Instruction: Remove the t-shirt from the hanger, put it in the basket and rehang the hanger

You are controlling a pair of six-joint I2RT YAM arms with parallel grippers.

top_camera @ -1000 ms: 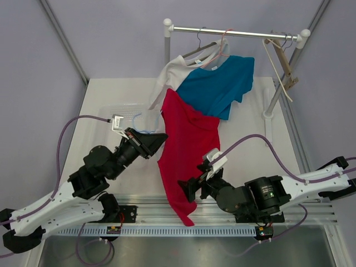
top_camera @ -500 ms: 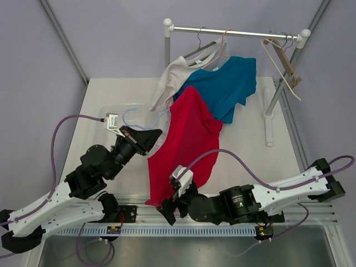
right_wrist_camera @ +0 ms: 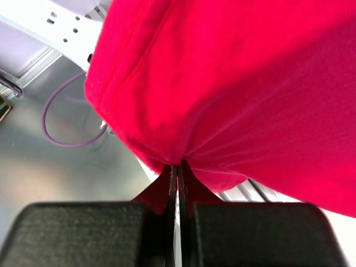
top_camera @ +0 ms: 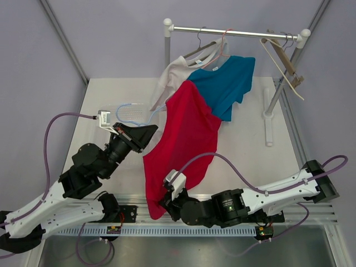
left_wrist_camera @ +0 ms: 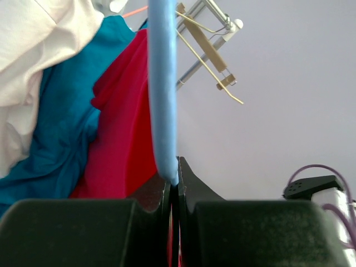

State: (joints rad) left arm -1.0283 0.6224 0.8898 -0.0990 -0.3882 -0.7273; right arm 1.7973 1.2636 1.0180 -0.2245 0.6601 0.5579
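The red t-shirt [top_camera: 189, 133] hangs stretched from near the rack down to the table's front edge. A thin light-blue hanger [top_camera: 135, 105] sticks out of its upper left side. My left gripper [top_camera: 150, 132] is shut on the hanger [left_wrist_camera: 162, 83]; in the left wrist view it rises straight from the closed jaws of the left gripper [left_wrist_camera: 177, 181]. My right gripper [top_camera: 165, 203] is at the shirt's lower end. In the right wrist view the right gripper [right_wrist_camera: 178, 167] is shut on a pinch of the red t-shirt [right_wrist_camera: 239, 83] near its hem.
A clothes rail [top_camera: 233, 33] stands at the back, carrying a blue t-shirt [top_camera: 225, 83], a white t-shirt [top_camera: 171, 75] and an empty wooden hanger [top_camera: 283, 61]. The rack's right foot [top_camera: 268, 130] rests on the table. A metal rail [top_camera: 289, 214] runs along the near edge.
My right gripper slid left along the shirt's lower edge and closed on the fabric. My left gripper drew the hanger left. The red shirt swung left and spread out.
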